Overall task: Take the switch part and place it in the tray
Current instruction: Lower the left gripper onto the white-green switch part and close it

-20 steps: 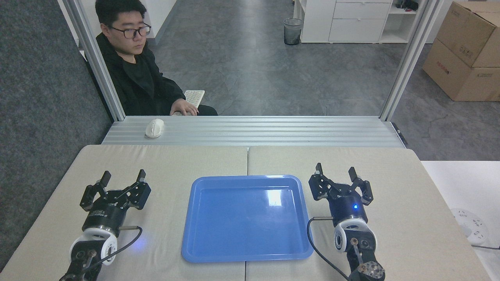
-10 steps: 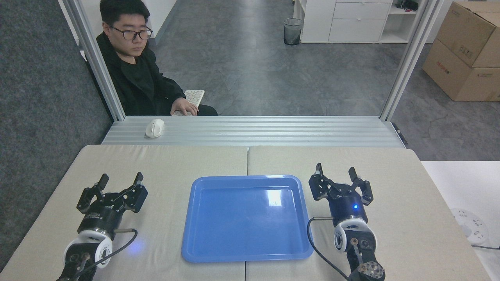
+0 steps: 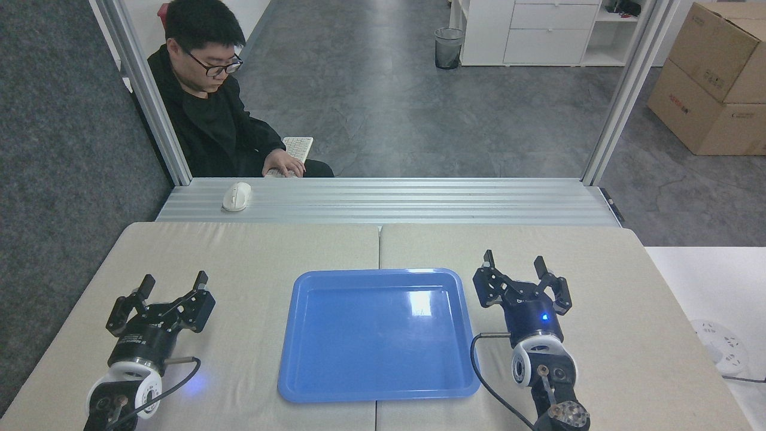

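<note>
No switch part shows anywhere on the table, and the large glossy blue plastic tray (image 3: 378, 335) with its raised rim lies bare between my two arms on the beige padded table (image 3: 299, 245).

Over the last second my left gripper (image 3: 172, 285) has slid back toward me and outward, away from the tray; my right gripper (image 3: 514, 262) has not moved. Both have their fingers spread wide and grip nothing. I judge the pick has not begun, since there is nothing to reach for.

Beyond the table, the person in black (image 3: 209, 108) has bent toward the white keyboard (image 3: 297, 148). Print on the brown cardboard boxes (image 3: 712, 78) is too small to read.
</note>
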You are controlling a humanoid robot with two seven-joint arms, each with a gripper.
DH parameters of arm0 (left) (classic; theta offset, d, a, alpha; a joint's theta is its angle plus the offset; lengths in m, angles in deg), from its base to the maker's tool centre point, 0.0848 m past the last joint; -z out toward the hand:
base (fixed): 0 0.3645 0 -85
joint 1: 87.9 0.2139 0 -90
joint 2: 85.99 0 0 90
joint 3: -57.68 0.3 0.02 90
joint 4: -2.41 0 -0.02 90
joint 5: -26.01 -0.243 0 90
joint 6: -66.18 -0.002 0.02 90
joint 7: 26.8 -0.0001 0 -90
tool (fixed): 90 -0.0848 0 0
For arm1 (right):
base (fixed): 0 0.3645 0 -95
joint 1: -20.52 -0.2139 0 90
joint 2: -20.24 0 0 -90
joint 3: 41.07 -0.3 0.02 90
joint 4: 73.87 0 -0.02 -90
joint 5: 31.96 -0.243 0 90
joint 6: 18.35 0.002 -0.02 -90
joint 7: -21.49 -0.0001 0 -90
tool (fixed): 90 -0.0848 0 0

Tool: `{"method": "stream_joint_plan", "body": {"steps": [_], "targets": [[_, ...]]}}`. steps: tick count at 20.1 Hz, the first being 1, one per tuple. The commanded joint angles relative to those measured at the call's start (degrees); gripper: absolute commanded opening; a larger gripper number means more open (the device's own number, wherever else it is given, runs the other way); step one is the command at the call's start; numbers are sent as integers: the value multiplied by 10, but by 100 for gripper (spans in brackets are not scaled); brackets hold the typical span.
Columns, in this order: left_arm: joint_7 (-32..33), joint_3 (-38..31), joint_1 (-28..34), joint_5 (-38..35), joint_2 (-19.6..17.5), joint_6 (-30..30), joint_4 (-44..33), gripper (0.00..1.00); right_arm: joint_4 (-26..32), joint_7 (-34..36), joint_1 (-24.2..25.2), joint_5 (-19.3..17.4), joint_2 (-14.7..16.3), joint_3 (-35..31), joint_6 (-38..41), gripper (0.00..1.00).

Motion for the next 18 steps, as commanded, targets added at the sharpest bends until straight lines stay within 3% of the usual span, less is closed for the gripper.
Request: {"method": "stream_joint_plan", "body": {"steps": [1, 8, 14, 18], "targets": [[-23, -48, 19, -5, -6, 25, 62, 100, 0, 0, 0, 0, 0, 0, 0, 100], [-64, -49, 45, -7, -17, 41, 115, 100, 0, 0, 0, 0, 0, 0, 0, 100], [-112, -37, 49, -81, -18, 41, 160, 100, 0, 0, 0, 0, 0, 0, 0, 100], [-120, -21, 45, -92, -19, 41, 196, 100, 0, 0, 0, 0, 0, 0, 0, 100]]}}
